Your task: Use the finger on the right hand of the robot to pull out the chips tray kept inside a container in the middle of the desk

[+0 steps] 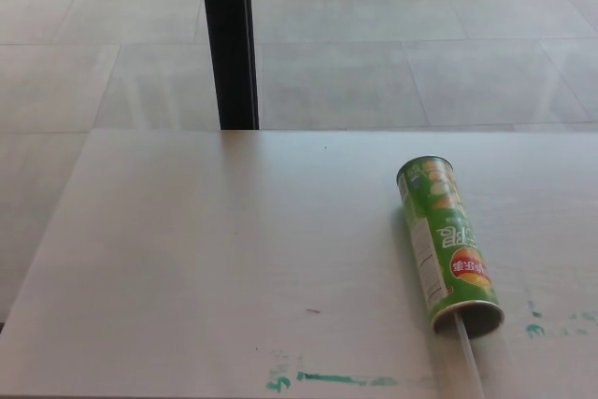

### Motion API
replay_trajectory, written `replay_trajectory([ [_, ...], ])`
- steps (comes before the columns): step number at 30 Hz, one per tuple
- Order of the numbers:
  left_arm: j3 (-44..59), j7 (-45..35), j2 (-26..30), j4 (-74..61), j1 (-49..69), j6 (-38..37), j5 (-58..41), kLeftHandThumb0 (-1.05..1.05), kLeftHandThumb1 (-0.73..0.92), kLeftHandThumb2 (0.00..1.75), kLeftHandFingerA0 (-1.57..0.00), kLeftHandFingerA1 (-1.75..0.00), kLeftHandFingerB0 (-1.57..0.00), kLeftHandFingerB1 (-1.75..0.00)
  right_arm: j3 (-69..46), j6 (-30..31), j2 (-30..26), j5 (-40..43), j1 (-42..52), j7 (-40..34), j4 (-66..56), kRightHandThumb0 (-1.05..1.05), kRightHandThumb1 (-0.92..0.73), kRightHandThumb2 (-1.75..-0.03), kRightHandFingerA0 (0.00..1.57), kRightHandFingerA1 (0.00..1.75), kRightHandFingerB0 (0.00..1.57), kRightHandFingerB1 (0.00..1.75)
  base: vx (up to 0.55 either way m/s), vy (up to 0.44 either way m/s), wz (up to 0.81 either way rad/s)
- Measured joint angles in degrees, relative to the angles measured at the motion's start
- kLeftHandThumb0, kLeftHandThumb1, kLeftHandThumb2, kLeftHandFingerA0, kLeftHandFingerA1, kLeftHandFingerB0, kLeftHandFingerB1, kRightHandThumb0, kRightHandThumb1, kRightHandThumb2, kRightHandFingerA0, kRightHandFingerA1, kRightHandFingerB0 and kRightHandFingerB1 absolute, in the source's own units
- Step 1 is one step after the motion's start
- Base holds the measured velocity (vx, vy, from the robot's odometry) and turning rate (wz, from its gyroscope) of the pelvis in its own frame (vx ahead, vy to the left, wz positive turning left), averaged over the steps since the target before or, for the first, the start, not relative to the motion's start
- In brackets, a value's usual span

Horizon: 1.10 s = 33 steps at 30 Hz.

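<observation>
On the pale desk (206, 249), right of its middle, lies one green chips container (447, 245) on its side; one thin white tray strip (470, 362) pokes from its near open end. Neither hand shows, so their state cannot be told.

Green chips container (447, 248) lies sideways; pale tray (468, 358) seemingly protrudes.
</observation>
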Motion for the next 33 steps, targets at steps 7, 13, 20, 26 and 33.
replay_trajectory([
  [7, -0.05, 0.12, -0.11, 0.32, -0.03, 0.00, 0.00, -0.68, 0.56, 0.97, -0.43, -0.72, -0.32, -0.56, 1.15, -1.39, 2.32, -0.37, -0.95, -5.45, 10.93, -0.28, -0.51, -0.57, 0.77, 1.35, 0.54, 0.64, 0.00, 0.000, 0.00],
  [13, -0.04, 0.15, -0.21, 0.55, -0.04, 0.00, -0.01, -0.67, 0.71, 0.62, -0.37, -0.71, -0.39, -0.51, 3.12, -2.72, 4.12, -0.84, -1.94, -10.10, 18.28, -0.30, -0.52, -0.56, 0.77, 1.22, 0.60, 0.61, 0.00, 0.000, 0.00],
  [20, 0.13, 0.36, -0.22, 1.13, 1.27, 0.00, -0.03, -0.70, 0.72, 0.62, -0.37, -0.74, -0.39, -0.58, 7.89, -4.30, 6.76, -0.66, -2.97, -15.16, 28.70, -0.26, -0.55, -0.56, 0.81, 0.97, 0.54, 0.60, 0.00, 0.000, 0.00],
  [26, -0.18, 1.19, -0.21, 4.02, 1.02, -0.40, 0.16, -0.72, 0.72, 0.62, -0.35, -0.76, -0.40, -0.63, 11.08, -5.44, 6.99, 0.77, -3.12, -16.39, 33.24, -0.21, -0.57, -0.56, 0.76, 0.80, 0.52, 0.61, 0.00, 0.000, 0.00],
  [33, -0.45, 1.66, -0.21, 5.48, 0.86, -0.43, 0.22, -0.72, 0.70, 0.61, -0.36, -0.73, -0.44, -0.66, 11.36, -5.88, 6.99, 5.08, -3.83, -14.67, 34.79, -0.20, -0.57, -0.60, 0.77, 0.87, 0.51, 0.64, 0.00, 0.000, 0.00],
])
